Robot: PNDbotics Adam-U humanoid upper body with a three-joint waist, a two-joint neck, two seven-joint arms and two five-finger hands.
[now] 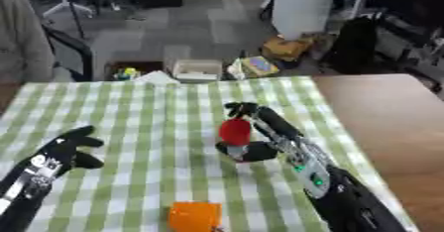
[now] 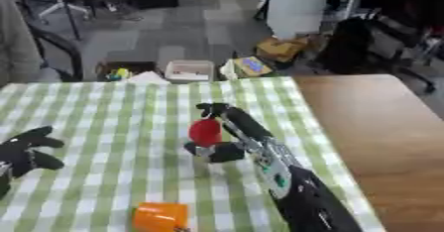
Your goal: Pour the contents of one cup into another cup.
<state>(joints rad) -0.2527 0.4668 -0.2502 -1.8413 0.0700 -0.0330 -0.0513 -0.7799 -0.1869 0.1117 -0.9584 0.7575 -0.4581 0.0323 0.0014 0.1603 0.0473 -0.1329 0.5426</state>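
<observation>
Grasp step: right hand (image 1: pixel 256 144) fingers curled round red cup (image 1: pixel 234 131); left hand (image 1: pixel 68 149) fingers spread, idle. Next: carry to near orange cup (image 1: pixel 194 216), tilt.

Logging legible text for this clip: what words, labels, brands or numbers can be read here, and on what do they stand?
None can be read.
Red cup in the right hand: no lettering visible.
Orange cup: no lettering visible.
Left hand: pale marks on the wrist, too blurred to read.
Boxes on the floor beyond the checked tablecloth: coloured patches, too blurred to read.
</observation>
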